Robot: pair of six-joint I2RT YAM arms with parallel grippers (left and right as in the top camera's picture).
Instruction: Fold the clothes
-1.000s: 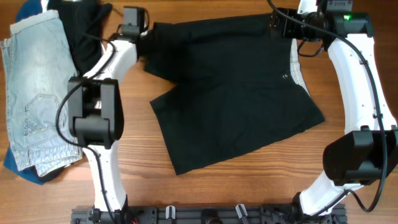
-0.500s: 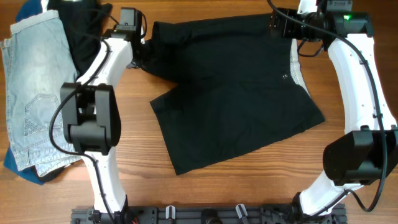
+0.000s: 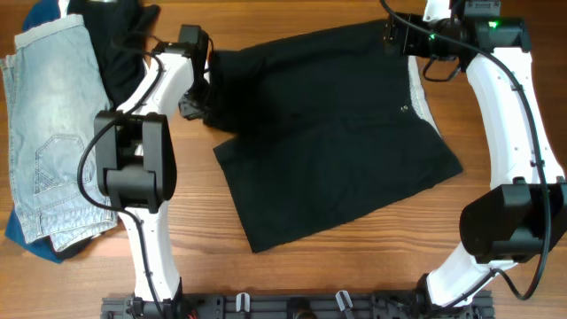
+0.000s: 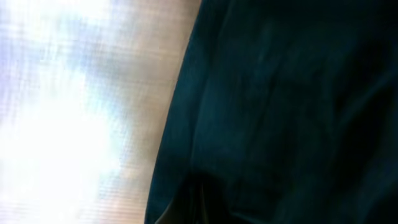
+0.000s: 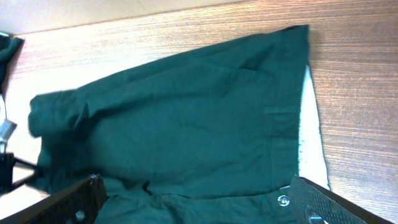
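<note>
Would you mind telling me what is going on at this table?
Two arms are working on dark shorts spread on the table. The left gripper is at the shorts' bunched far-left corner; its grip cannot be made out. The right gripper hangs open over the far-right waistband corner. No fold is made yet. Aside on the left lie jeans.

Left gripper [image 3: 198, 89]: at left edge of dark fabric shorts [image 3: 337, 142].
Right gripper [image 3: 394, 35]: above shorts' far right corner.
Pale denim jeans [image 3: 44, 124]: well left of left gripper.
</note>
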